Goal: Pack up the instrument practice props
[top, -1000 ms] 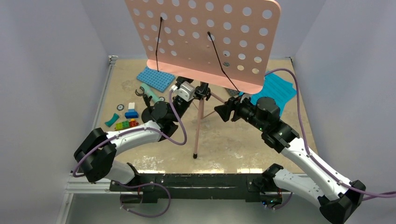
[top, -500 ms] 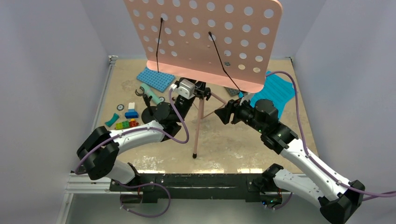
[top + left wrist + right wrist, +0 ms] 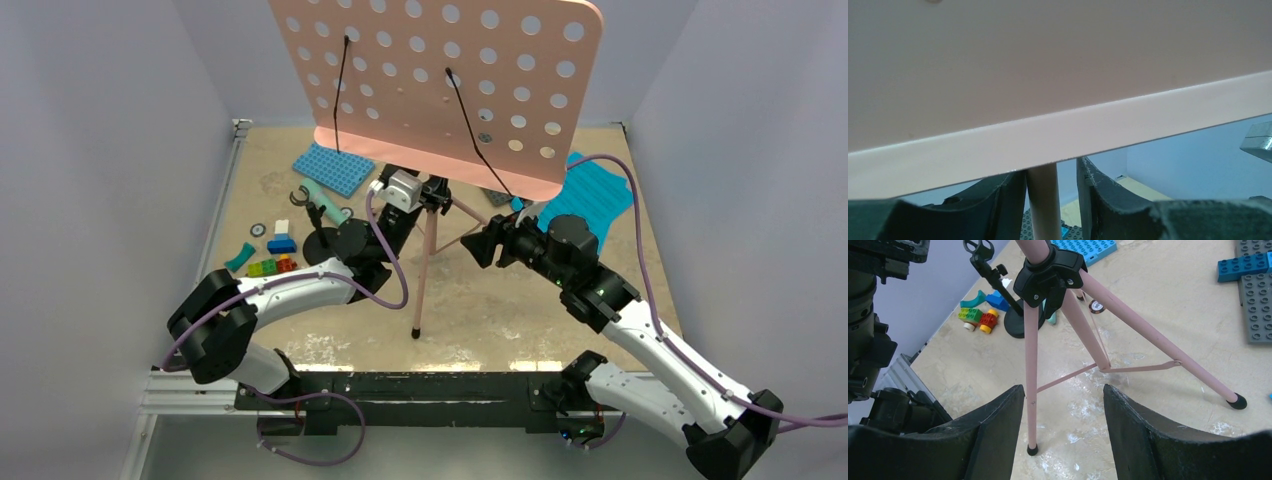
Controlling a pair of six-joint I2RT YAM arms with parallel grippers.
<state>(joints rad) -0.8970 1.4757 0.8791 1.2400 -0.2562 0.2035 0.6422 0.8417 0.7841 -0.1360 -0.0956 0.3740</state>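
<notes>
Pink music stand (image 3: 430, 160) upright mid table (image 3: 520, 310), left gripper (image 3: 1050, 180) at its 9 o'clock, jaws part-open, loosely straddling the pole (image 3: 1044, 205) under the board (image 3: 1048, 75), right gripper (image 3: 1063, 390) at 3 o'clock, part-open, empty

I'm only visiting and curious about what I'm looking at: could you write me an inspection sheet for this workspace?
Surface: beige table, scuffed white in places.
Job's things: pink music stand upright on its legs; cyan pages flat at far right; mint mic lying far left; black mic stand upright near it.
Clutter: blue baseplate, grey baseplate, loose bricks.
Grippers: left gripper open around the stand's pole, just under the board; right gripper open, empty, facing the legs.
Cables: purple cables loop off both arms; the right one crosses the pages in the top view.
Surroundings: pale walls on three sides; metal rail at the near edge.
</notes>
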